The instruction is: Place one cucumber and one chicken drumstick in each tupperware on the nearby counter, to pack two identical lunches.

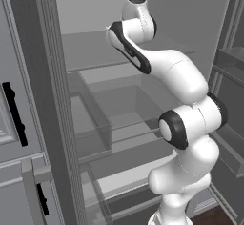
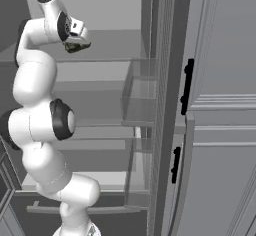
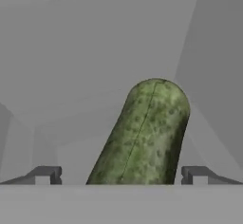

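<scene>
Grey fridge shelves (image 1: 119, 71) fill the space ahead of you, with the open door's racks (image 1: 233, 76) off at three o'clock in the left base view and a clear side bin (image 2: 140, 92) at centre-right in the right base view. Your arm (image 1: 186, 124) rises from the lower right of the left base view, folds at the elbow and reaches up and inward toward the upper shelf.

You can see the end effector (image 2: 77, 44) at about ten o'clock in the right base view, hanging just over the upper shelf level. In the hand view its two dark fingertips (image 3: 45, 174) stand far apart at the bottom edge, so the end effector is spread wide and grips nothing.

Between those tips lies the cucumber (image 3: 144, 135), dark green and bumpy, its rounded end pointing toward one o'clock in the hand view and its near end cut off by the bottom of the picture. It rests on a grey shelf, clear of both fingertips. Grey cabinet fronts with black handles (image 2: 186, 87) stand at three o'clock in the right base view.
</scene>
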Robot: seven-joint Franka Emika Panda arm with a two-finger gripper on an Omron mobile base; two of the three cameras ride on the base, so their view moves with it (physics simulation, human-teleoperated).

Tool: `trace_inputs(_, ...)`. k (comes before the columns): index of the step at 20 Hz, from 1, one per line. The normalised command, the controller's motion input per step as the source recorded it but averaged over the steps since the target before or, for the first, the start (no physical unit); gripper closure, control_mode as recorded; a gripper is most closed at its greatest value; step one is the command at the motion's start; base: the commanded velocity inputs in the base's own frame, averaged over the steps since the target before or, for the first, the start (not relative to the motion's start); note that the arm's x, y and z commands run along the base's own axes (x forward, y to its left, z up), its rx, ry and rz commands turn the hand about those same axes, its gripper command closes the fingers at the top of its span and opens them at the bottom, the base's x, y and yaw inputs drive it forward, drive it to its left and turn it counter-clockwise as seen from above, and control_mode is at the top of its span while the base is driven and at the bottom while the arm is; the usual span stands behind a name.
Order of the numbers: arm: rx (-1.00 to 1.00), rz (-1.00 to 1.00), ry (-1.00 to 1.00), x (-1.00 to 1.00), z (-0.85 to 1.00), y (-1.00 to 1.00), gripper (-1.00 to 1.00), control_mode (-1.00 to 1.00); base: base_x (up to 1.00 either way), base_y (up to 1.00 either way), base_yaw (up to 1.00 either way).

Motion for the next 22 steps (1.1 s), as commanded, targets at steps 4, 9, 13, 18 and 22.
trace_inputs(4,0.00,0.00,0.00,-0.04,0.00,-0.12,-1.00,-1.00,0.00,0.00,0.00)
trace_inputs(9,0.00,0.00,-0.02,-0.26,-0.28,-0.27,-1.00,-1.00,0.00,0.00,0.00)
trace_inputs(13,0.00,0.00,-0.07,0.01,-0.59,-0.11,-1.00,-1.00,0.00,0.00,0.00)
trace_inputs(18,0.00,0.00,-0.07,0.20,-0.33,0.00,-1.00,-1.00,0.00,0.00,0.00)
trace_inputs(22,0.00,0.00,0.00,0.00,-0.39,0.00,-1.00,-1.00,0.00,0.00,0.00)
